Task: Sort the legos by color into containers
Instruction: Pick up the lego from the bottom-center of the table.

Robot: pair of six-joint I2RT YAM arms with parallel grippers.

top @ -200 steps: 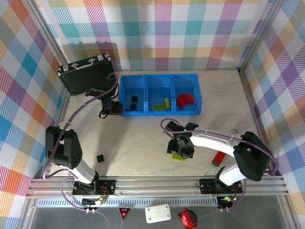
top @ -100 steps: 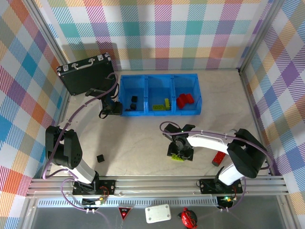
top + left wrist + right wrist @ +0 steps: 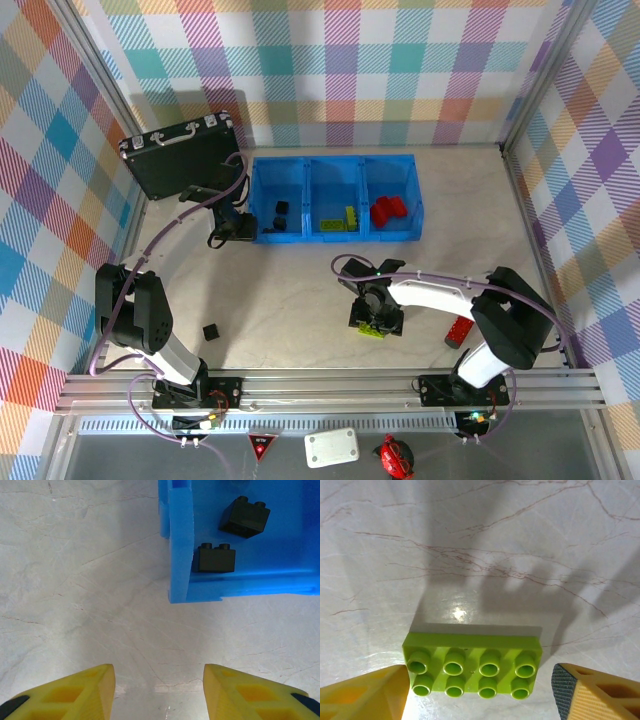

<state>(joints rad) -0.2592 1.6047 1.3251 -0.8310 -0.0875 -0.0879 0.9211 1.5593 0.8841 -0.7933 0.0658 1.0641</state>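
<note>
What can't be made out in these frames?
- Top view: the green plate is mostly covered by the right gripper. One end of the red bar runs under that arm.
- Top view: the pieces in the blue bin are too small to count.
- Left wrist view: the bin is cut off by the top and right edges. The left gripper fingers are cut off by the bottom edge.

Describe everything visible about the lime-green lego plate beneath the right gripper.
The lime-green plate is a glossy plastic rectangle with eight round hollow studs in two rows of four. It lies flat, studs up, on the pale veined table. The right gripper hangs over it with its yellow fingers open, one beyond each short end. Whether either finger touches the plate cannot be told.
</note>
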